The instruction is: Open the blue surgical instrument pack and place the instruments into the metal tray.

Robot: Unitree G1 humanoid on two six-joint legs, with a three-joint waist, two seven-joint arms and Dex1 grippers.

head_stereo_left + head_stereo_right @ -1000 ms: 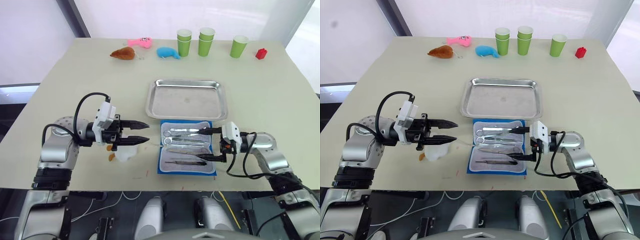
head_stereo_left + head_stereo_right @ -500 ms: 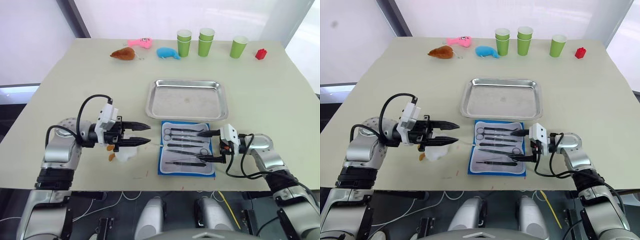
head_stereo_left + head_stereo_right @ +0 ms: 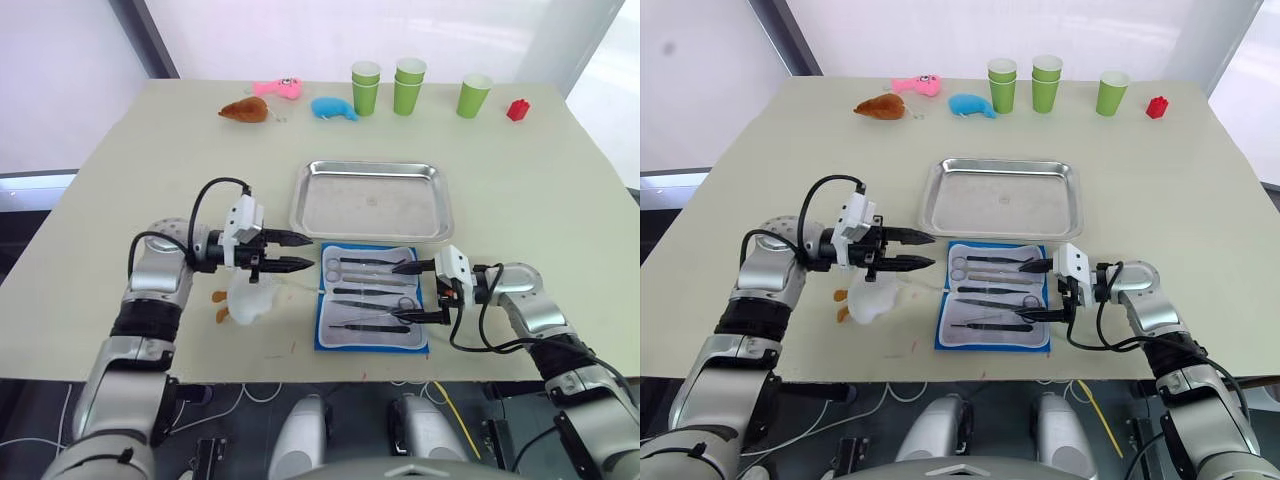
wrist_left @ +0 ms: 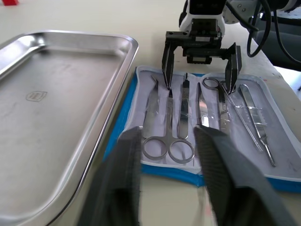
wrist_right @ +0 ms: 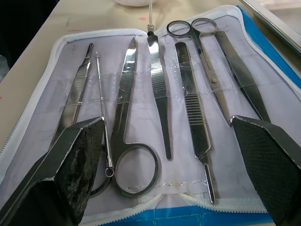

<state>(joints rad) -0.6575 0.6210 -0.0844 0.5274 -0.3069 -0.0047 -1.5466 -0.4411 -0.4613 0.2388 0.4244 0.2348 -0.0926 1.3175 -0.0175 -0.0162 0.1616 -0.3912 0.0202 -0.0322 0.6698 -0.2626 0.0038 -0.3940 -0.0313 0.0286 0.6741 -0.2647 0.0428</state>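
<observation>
We see a wide cream desk [image 3: 150, 160] with small red marks near its front edge. Behind it stand bright white panels, divided by a dark slanted post [image 3: 137, 35]. Under the desk, the floor [image 3: 20, 230] looks dark

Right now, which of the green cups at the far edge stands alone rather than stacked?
The right-hand green cup, nearest the small red block. It is a single cup set apart; the other two green stacks show doubled rims.
</observation>
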